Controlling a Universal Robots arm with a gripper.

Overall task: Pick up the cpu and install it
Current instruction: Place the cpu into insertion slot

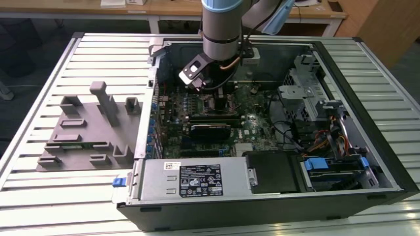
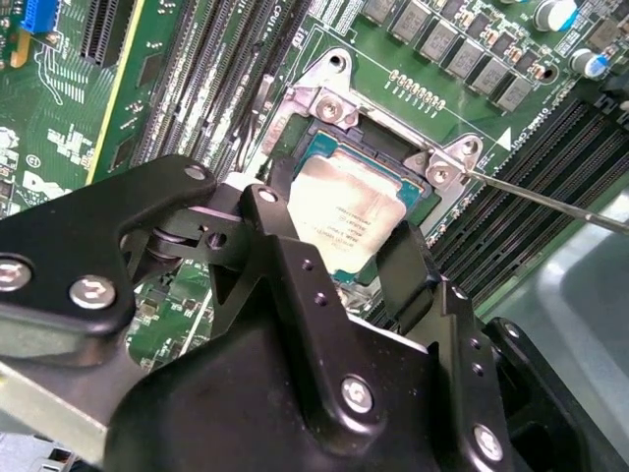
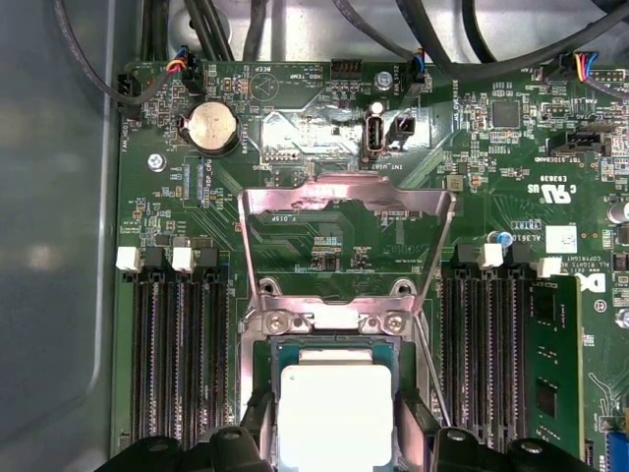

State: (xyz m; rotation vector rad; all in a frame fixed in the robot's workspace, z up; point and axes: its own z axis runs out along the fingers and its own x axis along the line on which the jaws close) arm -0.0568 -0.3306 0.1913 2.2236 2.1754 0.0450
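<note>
The cpu (image 2: 344, 221), a silvery square chip, sits low in the open motherboard socket (image 2: 329, 103), tilted slightly in the second wrist view. My gripper (image 2: 339, 236) is open over it, one black finger (image 2: 265, 211) beside each of two opposite edges. In the first wrist view the cpu (image 3: 334, 413) lies between the fingers (image 3: 257, 428) just below the socket's hinge bar (image 3: 329, 320), with the metal load plate (image 3: 344, 197) flipped open. In the exterior view the gripper (image 1: 217, 96) reaches down inside the computer case (image 1: 262, 196); there the arm hides the chip.
Memory slots (image 3: 177, 364) flank the socket on both sides, and a thin lever wire (image 2: 550, 202) sticks out beside it. A black block (image 1: 210, 129), a power supply (image 1: 190, 179) and a drive cage (image 1: 335, 167) stand inside the case. A grey fixture tray (image 1: 85, 132) lies on the slatted table.
</note>
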